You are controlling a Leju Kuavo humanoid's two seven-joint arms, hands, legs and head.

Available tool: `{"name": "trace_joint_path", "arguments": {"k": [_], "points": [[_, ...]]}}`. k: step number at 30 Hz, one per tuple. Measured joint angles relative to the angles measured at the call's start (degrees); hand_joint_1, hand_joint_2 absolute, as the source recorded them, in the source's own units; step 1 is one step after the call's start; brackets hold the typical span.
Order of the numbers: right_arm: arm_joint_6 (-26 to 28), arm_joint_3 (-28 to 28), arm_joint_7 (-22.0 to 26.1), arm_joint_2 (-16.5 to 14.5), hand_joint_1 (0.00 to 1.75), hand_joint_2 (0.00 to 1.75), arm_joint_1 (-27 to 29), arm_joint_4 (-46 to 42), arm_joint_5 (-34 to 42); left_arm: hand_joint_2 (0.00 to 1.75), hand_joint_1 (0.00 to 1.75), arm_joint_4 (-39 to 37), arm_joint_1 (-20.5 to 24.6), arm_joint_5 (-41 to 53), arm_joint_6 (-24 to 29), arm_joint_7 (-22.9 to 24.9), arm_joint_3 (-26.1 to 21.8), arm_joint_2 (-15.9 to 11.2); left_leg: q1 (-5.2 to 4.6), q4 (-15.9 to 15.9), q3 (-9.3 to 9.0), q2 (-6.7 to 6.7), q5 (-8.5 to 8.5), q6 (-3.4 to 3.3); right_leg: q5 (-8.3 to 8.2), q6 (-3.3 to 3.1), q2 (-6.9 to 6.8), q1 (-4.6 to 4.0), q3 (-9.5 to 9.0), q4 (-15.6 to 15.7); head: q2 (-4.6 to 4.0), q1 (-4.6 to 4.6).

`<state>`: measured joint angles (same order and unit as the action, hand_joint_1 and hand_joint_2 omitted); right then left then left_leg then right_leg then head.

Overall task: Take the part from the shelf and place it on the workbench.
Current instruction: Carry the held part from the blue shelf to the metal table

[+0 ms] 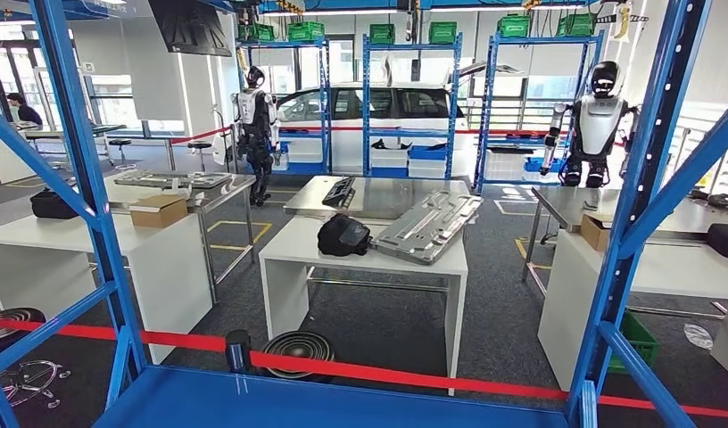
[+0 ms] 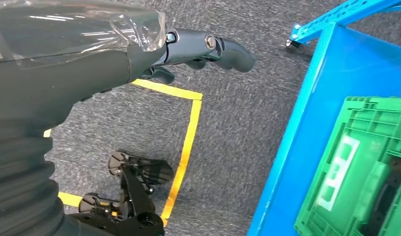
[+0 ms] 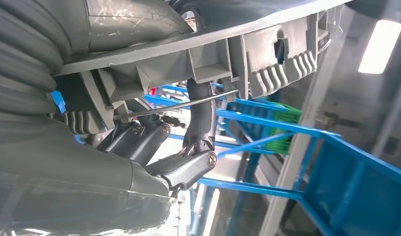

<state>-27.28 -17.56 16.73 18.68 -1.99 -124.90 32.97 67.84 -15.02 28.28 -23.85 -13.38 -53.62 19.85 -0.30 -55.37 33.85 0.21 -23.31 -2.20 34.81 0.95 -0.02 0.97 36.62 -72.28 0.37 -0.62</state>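
In the right wrist view my right hand grips the part, a grey moulded plastic piece with ribs and clips; dark fingers hook over its edge and a thin wire rod. Much of the part is hidden by my wrist cover. In the left wrist view my left hand hangs over the grey carpet with its fingers stretched out and nothing in it. Through the blue shelf frame, the head view shows a white workbench carrying a black item and a silver metal panel.
A green crate sits on the low blue shelf beside my left hand. Yellow floor tape marks the carpet. Red barrier tape runs before the workbench. Other white tables flank it; two humanoid robots stand behind.
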Motion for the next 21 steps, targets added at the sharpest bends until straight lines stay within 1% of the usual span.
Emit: {"name": "trace_joint_path", "arguments": {"k": [1,2,3,4,5,6,7,8,9,10,11,12,13,14,15,16,17,18,19,20,21], "points": [[0.0,-0.1,0.0,0.3,1.75,1.75,0.0,0.1,0.0,1.75,0.0,-0.1,0.0,0.0,0.0,0.0,0.0,0.0,0.02,-0.3,0.6,0.0,0.31,0.15,-1.31,0.57,-0.01,0.09,-2.32,3.2,0.0,0.01],[0.0,-0.2,0.1,0.5,1.75,1.75,-0.1,0.2,0.0,1.75,0.0,-0.2,0.0,0.0,0.0,0.0,0.0,0.0,0.01,-0.7,1.23,-0.02,0.56,0.35,-2.24,0.92,-0.02,0.2,-5.21,7.7,0.0,0.01],[0.1,-0.2,0.2,0.7,1.75,1.75,-0.1,0.2,-0.2,1.75,0.0,-0.2,0.0,0.0,0.0,0.0,0.0,0.0,-0.05,-1.2,1.81,-0.06,0.78,0.6,-2.98,0.84,0.08,0.16,-7.64,11.4,0.0,0.0],[0.3,-0.3,0.4,0.9,1.75,1.75,-0.2,0.2,-0.4,1.75,0.0,-0.2,0.0,-0.1,0.0,0.0,0.0,0.0,-0.15,-1.6,2.21,-0.12,0.98,0.88,-3.27,0.52,0.19,0.13,-9.1,13.9,0.0,-0.02],[0.5,-0.4,0.7,1.2,1.75,1.75,-0.2,0.3,-0.9,1.75,0.0,-0.2,0.0,-0.3,0.1,0.0,0.0,0.0,-0.24,-1.9,2.49,-0.17,1.22,1.15,-3.21,0.02,0.32,0.04,-9.58,15.1,0.0,-0.04],[0.9,-0.5,1.1,1.4,1.75,1.75,-0.2,0.4,-1.6,1.75,0.0,-0.2,-0.1,-0.6,0.3,0.0,0.0,0.0,-0.27,-2.1,2.61,-0.23,1.5,1.43,-3.47,-0.49,0.44,-0.11,-9.32,15.0,0.0,-0.1],[1.5,-0.6,1.5,1.7,1.75,1.75,-0.3,0.4,-2.7,1.75,0.0,-0.2,-0.3,-1.1,0.4,0.1,0.1,0.0,-0.2,-2.2,2.72,-0.29,1.75,1.68,-3.71,-0.91,0.42,0.04,-8.91,15.0,-0.01,-0.09],[2.1,-0.6,2.0,2.0,1.75,1.75,-0.3,0.4,-4.0,1.75,0.0,-0.2,-0.5,-1.7,0.6,0.3,0.2,-0.1,-0.09,-2.5,2.96,-0.33,1.35,1.96,-4.03,-1.39,0.36,0.13,-8.54,15.0,-0.02,-0.11],[2.7,-0.7,2.3,2.2,1.75,1.75,-0.2,0.4,-5.3,1.75,0.0,-0.2,-0.8,-2.3,0.8,0.4,0.3,-0.1,0.04,-3.5,3.36,-0.34,-0.06,2.3,-4.49,-1.89,0.27,0.25,-8.15,15.1,-0.02,-0.14],[3.2,-0.7,2.5,2.4,1.75,1.75,-0.1,0.4,-6.6,1.75,0.0,-0.1,-1.1,-2.8,1.0,0.6,0.5,-0.1,0.2,-5.6,4.04,-0.35,-2.42,2.66,-5.02,-2.31,0.18,0.38,-7.64,15.1,-0.03,-0.15],[3.5,-0.8,2.6,2.6,1.75,1.75,0.0,0.4,-7.5,1.75,0.0,-0.1,-1.2,-3.1,1.1,0.7,0.7,-0.1,0.34,-8.6,4.91,-0.32,-5.45,3.02,-5.55,-2.54,0.12,0.34,-7.08,15.1,-0.04,-0.23],[3.7,-0.8,2.7,2.8,1.75,1.75,0.1,0.4,-8.0,1.75,0.0,-0.1,-1.3,-3.2,1.3,0.8,0.9,-0.1,0.49,-12.4,5.82,-0.3,-8.25,3.29,-6.1,-2.63,0.1,0.3,-6.46,15.1,-0.03,-0.27],[3.8,-0.8,2.7,3.0,1.75,1.75,0.2,0.4,-8.3,1.75,0.0,-0.1,-1.4,-3.3,1.3,0.9,1.0,-0.1,0.62,-15.8,6.43,-0.28,-10.0,3.46,-6.66,-2.61,0.07,0.25,-5.82,15.0,-0.03,-0.29],[3.8,-0.8,2.7,3.1,1.75,1.75,0.4,0.4,-8.4,1.75,0.0,-0.1,-1.4,-3.4,1.3,0.9,1.1,-0.1,0.7,-18.0,6.35,-0.27,-10.48,3.51,-7.19,-2.53,0.05,0.17,-5.17,14.9,-0.03,-0.33],[3.9,-0.8,2.7,3.2,1.75,1.75,0.5,0.4,-8.6,1.75,0.0,-0.1,-1.4,-3.5,1.3,0.9,1.2,-0.1,0.74,-18.1,5.29,-0.27,-9.79,3.44,-7.71,-2.46,0.04,0.1,-4.55,14.9,-0.02,-0.33],[4.0,-0.9,2.8,3.3,1.75,1.75,0.5,0.4,-8.8,1.75,0.0,-0.1,-1.4,-3.6,1.3,0.9,1.4,-0.1,0.71,-16.0,3.13,-0.29,-8.4,3.22,-8.17,-2.36,0.05,0.0,-4.01,14.9,-0.02,-0.36],[4.3,-0.9,2.8,3.4,1.75,1.75,0.5,0.4,-9.3,1.75,0.0,-0.1,-1.4,-3.7,1.4,1.0,1.5,-0.1,0.59,-12.2,0.11,-0.38,-7.02,2.79,-8.57,-2.27,0.07,-0.06,-3.6,14.8,-0.02,-0.37],[4.7,-0.9,2.8,3.5,1.75,1.75,0.4,0.4,-10.0,1.75,0.0,0.0,-1.5,-4.0,1.6,1.2,1.6,-0.1,0.39,-7.6,-3.14,-0.47,-6.45,2.17,-8.97,-2.11,0.08,-0.19,-3.28,14.8,-0.02,-0.36],[5.2,-0.9,2.7,3.5,1.75,1.75,0.2,0.4,-10.8,1.75,0.0,0.2,-1.5,-4.5,1.9,1.5,1.8,-0.1,0.15,-3.8,-5.66,-0.54,-6.36,1.67,-9.38,-1.88,0.07,-0.19,-3.08,14.9,-0.02,-0.36],[5.8,-0.9,2.4,3.6,1.75,1.75,-0.1,0.4,-11.7,1.75,0.0,0.3,-1.7,-5.1,2.3,2.0,2.1,-0.1,-0.13,-1.3,-7.18,-0.6,-6.55,1.21,-9.79,-1.55,0.06,-0.1,-2.93,14.9,-0.02,-0.34],[6.4,-0.9,2.0,3.6,1.75,1.75,-0.3,0.4,-12.4,1.75,0.0,0.6,-2.0,-5.9,2.9,2.6,2.4,-0.1,-0.38,-0.1,-7.68,-0.58,-6.75,0.9,-10.24,-1.15,0.04,0.01,-2.8,15.0,-0.02,-0.36]]}}
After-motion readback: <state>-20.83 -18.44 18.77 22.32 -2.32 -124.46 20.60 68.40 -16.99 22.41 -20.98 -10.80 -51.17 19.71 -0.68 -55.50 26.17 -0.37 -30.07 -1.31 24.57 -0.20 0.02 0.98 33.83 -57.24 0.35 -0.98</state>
